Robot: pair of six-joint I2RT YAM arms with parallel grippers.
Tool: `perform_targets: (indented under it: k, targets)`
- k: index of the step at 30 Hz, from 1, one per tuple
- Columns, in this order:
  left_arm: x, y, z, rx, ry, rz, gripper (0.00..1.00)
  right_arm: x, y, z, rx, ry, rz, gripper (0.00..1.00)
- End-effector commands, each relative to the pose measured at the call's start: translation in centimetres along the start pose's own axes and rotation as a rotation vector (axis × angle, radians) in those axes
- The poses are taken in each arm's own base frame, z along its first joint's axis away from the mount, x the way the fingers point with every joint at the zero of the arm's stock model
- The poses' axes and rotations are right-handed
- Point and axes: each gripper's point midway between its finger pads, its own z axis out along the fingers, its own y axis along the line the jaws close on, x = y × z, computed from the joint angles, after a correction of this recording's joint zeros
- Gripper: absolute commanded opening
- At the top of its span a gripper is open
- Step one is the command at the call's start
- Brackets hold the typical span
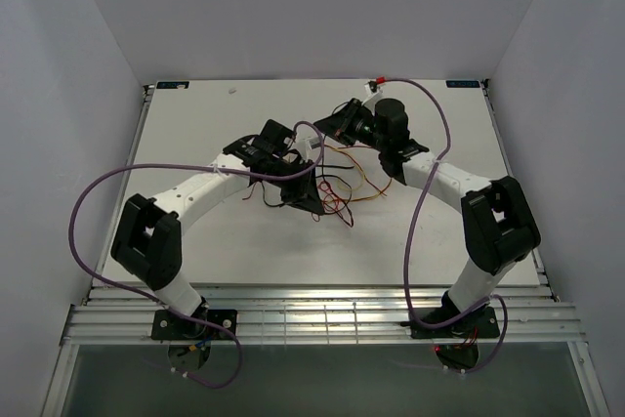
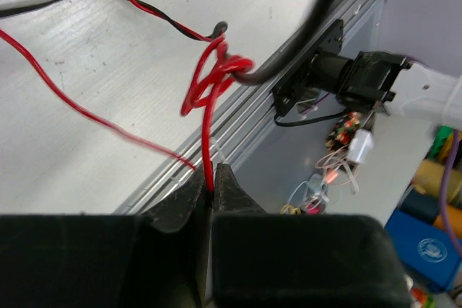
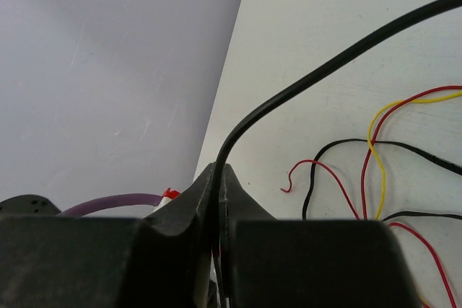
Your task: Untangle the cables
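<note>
The cables (image 1: pixel 337 194) lie in a loose heap in the middle of the white table (image 1: pixel 195 241), between the two arms. We see thin red, black and yellow ones crossing over each other. One red cable (image 2: pixel 207 135) runs straight from the left gripper (image 2: pixel 211 178) to a small knot (image 2: pixel 215 81) of red loops, and a dark one hooks through that knot. The left gripper's two fingers sit close together, with the red cable pinched between their tips. A black cable (image 3: pixel 303 88) bends up and away from the right gripper (image 3: pixel 219 174), out over the table. The right gripper's fingers are pressed together on this black cable. Beside it, a yellow cable (image 3: pixel 375 156) crosses a red one and a black one that lie flat on the table. From above, we see the left gripper right at the heap and the right gripper a bit farther back. A thick purple hose (image 1: pixel 88 212) loops along each arm.
</note>
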Motion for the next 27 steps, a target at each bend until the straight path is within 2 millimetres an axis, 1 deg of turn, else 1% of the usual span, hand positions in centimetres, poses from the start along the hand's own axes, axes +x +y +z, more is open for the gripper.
perform_targets:
  k: [1, 2, 3, 5, 8, 9, 10, 11, 12, 13, 14, 15, 16, 17, 18, 19, 20, 21, 22, 23, 24, 25, 26, 27]
  targets:
    - [-1.6, -1.6, 0.1, 0.068, -0.029, 0.078, 0.12, -1.9, 4.9, -1.2, -0.083, -0.052, -0.141, 0.08]
    - [-1.8, -1.6, 0.3, 0.068, -0.030, 0.079, 0.04, -1.9, 5.0, -1.4, -0.081, -0.052, -0.148, 0.08]
    - [-2.1, -1.5, 0.5, 0.068, -0.034, 0.080, 0.00, -2.2, 5.1, -1.8, -0.070, -0.070, -0.169, 0.08]
    - [-2.4, -1.5, 0.7, 0.068, -0.031, 0.085, 0.00, -3.1, 4.9, -2.2, -0.038, -0.110, -0.202, 0.08]
    - [-2.7, -1.3, 0.5, 0.049, -0.058, 0.098, 0.00, -6.3, 4.7, -3.5, -0.004, -0.188, -0.236, 0.08]
    - [-3.0, -0.6, 0.4, 0.006, -0.081, 0.094, 0.00, -8.6, 4.4, -4.5, 0.023, -0.248, -0.247, 0.08]
    - [-3.2, -0.2, 0.3, -0.024, -0.097, 0.089, 0.00, -9.7, 3.8, -5.1, 0.054, -0.274, -0.272, 0.08]
    - [-3.5, 0.0, -0.1, -0.050, -0.119, 0.075, 0.00, -11.3, 3.7, -5.9, 0.075, -0.315, -0.296, 0.08]
    - [-3.5, 0.6, -0.3, -0.081, -0.133, 0.058, 0.00, -13.6, 3.6, -7.2, 0.119, -0.393, -0.319, 0.08]
    - [-4.2, 1.9, -0.8, -0.144, -0.176, 0.034, 0.00, -16.3, 2.4, -8.9, 0.183, -0.459, -0.358, 0.08]
    - [-4.3, 2.8, -1.2, -0.179, -0.196, 0.003, 0.00, -17.8, 1.2, -10.0, 0.246, -0.495, -0.368, 0.08]
    - [-4.4, 3.1, -2.1, -0.197, -0.223, -0.034, 0.00, -20.6, 1.1, -11.9, 0.311, -0.586, -0.385, 0.08]
    - [-5.3, 4.6, -3.5, -0.232, -0.271, -0.081, 0.00, -23.3, -0.3, -14.4, 0.383, -0.655, -0.393, 0.08]
    - [-5.5, 5.4, -4.3, -0.246, -0.296, -0.110, 0.00, -24.6, -1.3, -16.0, 0.445, -0.688, -0.416, 0.08]
    - [-5.5, 6.1, -5.5, -0.262, -0.330, -0.138, 0.00, -26.0, -1.4, -17.9, 0.494, -0.747, -0.431, 0.08]
    - [-6.2, 7.5, -7.1, -0.295, -0.381, -0.179, 0.00, -27.7, -2.4, -20.3, 0.551, -0.796, -0.444, 0.08]
    - [-6.8, 8.8, -8.3, -0.349, -0.431, -0.198, 0.00, -28.4, -2.8, -21.7, 0.598, -0.817, -0.478, 0.08]
    - [-7.0, 9.3, -9.4, -0.378, -0.461, -0.211, 0.00, -29.5, -3.2, -23.9, 0.649, -0.862, -0.485, 0.08]
    - [-7.6, 9.8, -11.3, -0.403, -0.517, -0.224, 0.00, -30.2, -3.5, -25.5, 0.681, -0.886, -0.492, 0.08]
    - [-8.1, 10.6, -12.6, -0.457, -0.564, -0.238, 0.00, -30.6, -3.2, -26.6, 0.689, -0.907, -0.502, 0.08]
    - [-8.8, 11.1, -14.3, -0.484, -0.619, -0.256, 0.00, -31.3, -3.4, -28.1, 0.723, -0.930, -0.517, 0.08]
    - [-9.2, 10.7, -15.7, -0.489, -0.668, -0.253, 0.00, -31.6, -3.3, -28.9, 0.734, -0.945, -0.526, 0.08]
    - [-9.6, 11.0, -16.7, -0.512, -0.702, -0.253, 0.00, -31.8, -2.7, -29.8, 0.742, -0.964, -0.541, 0.08]
    - [-9.9, 11.3, -18.0, -0.537, -0.737, -0.257, 0.00, -32.2, -2.7, -30.7, 0.762, -0.975, -0.559, 0.08]
